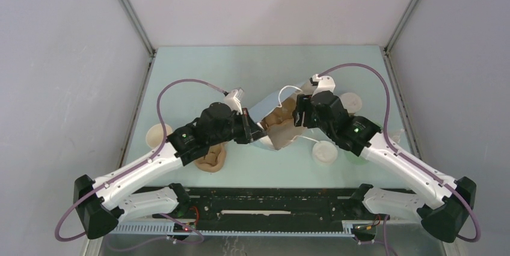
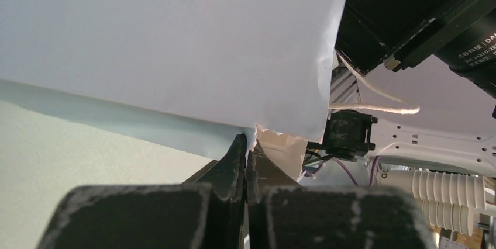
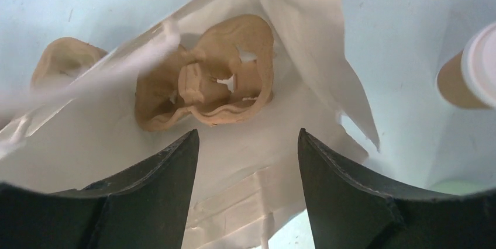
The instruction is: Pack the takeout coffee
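A white paper bag (image 1: 267,110) stands upright at mid-table, mouth up. My left gripper (image 1: 257,131) is shut on the bag's torn edge (image 2: 275,138); its tips (image 2: 245,141) pinch the paper. My right gripper (image 1: 299,115) hangs open at the bag's mouth with nothing between its fingers (image 3: 245,135). A brown pulp carrier (image 3: 205,85) lies deep inside the bag (image 3: 257,167). The takeout coffee (image 3: 456,79), a brown cup with a pale top, stands outside, just beyond the bag (image 1: 350,103).
A second pulp carrier (image 1: 211,158) lies left of the bag. Another pale-topped cup (image 1: 325,152) stands at the front right beside a green cup (image 1: 358,158) under my right arm. A pale cup (image 1: 157,134) sits at the left edge.
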Available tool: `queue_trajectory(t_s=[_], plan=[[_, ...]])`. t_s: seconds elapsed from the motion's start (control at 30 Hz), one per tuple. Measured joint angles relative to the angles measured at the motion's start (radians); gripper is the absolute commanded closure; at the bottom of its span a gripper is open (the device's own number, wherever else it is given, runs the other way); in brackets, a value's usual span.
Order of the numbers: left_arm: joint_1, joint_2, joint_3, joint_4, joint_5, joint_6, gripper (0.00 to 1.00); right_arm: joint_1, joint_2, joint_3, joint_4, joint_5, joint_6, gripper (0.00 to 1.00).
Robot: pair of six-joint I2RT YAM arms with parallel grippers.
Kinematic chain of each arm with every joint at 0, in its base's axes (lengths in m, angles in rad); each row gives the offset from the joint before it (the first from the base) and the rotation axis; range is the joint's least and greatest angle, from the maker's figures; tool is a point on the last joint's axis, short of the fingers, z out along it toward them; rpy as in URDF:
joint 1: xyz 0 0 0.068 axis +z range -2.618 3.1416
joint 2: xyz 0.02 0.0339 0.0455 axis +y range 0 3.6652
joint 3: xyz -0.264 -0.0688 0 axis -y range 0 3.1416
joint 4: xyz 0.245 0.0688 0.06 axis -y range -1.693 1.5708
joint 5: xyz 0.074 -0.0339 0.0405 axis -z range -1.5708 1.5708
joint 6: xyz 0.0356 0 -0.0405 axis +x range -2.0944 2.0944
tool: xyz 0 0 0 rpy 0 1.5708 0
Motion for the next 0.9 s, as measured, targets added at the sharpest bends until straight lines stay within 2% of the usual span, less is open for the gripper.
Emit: queue_trajectory(t_s=[0.17,0.37,0.5,0.6,0.77,0.9], plan=[[-0.004,0.006,-0.035,0.031,0.004,0.000,1.00,-0.019,0.032,0.000,-0.070,-0.020,0.099,0.30],[-0.035,0.052,-0.091,0.060,0.013,0.000,1.00,0.004,0.026,-0.029,-0.086,-0.019,0.141,0.33],[-0.042,0.057,-0.098,0.068,0.015,0.000,1.00,0.027,-0.016,-0.148,-0.014,0.013,0.159,0.49],[-0.042,0.057,-0.098,0.068,0.012,0.000,1.00,0.035,-0.033,-0.246,0.067,0.032,0.172,0.54],[-0.042,0.057,-0.098,0.065,0.008,0.000,1.00,0.045,-0.032,-0.310,0.172,0.061,0.190,0.56],[-0.042,0.057,-0.097,0.065,0.007,0.000,1.00,0.051,-0.025,-0.340,0.273,0.079,0.207,0.67]])
